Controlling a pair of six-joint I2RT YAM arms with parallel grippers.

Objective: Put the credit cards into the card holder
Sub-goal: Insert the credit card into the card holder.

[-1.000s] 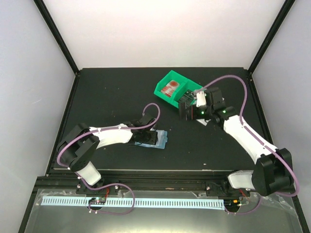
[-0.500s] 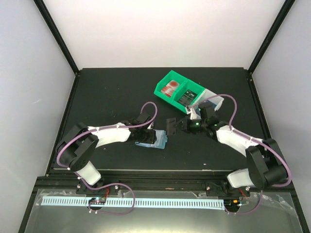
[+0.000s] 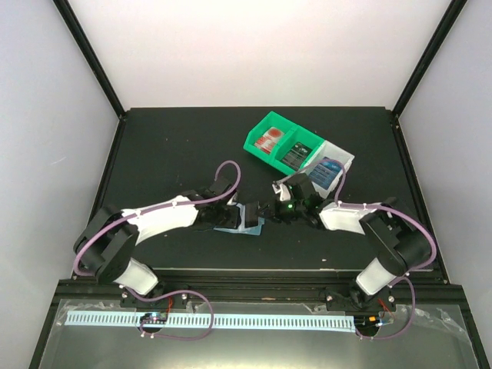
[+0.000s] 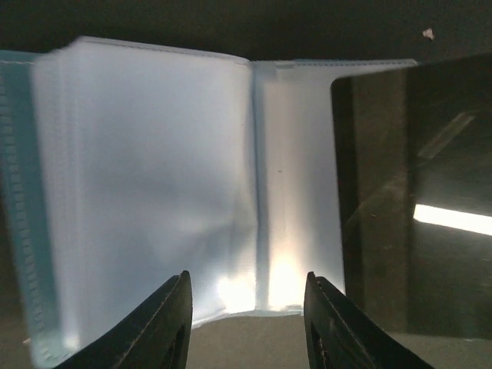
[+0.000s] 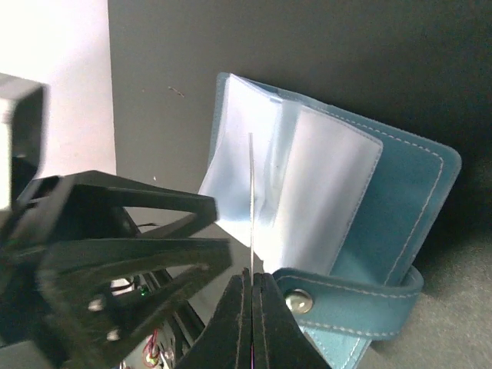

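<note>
The holder (image 3: 244,219) lies open on the table (image 3: 154,154), pockets up. The right gripper (image 5: 251,280) pinches a dark card (image 4: 384,231) edge-first toward a pocket. The left gripper (image 4: 246,292), fingers apart, hovers by the holder's edge, we judge to steady it.

Open teal card holder (image 5: 400,200), dark card (image 4: 384,192) at its pockets

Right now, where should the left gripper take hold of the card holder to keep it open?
On the card holder, probably the raised clear pockets, pinched at their near edge from the left gripper's side; they fan up, the cover lies flat.
</note>
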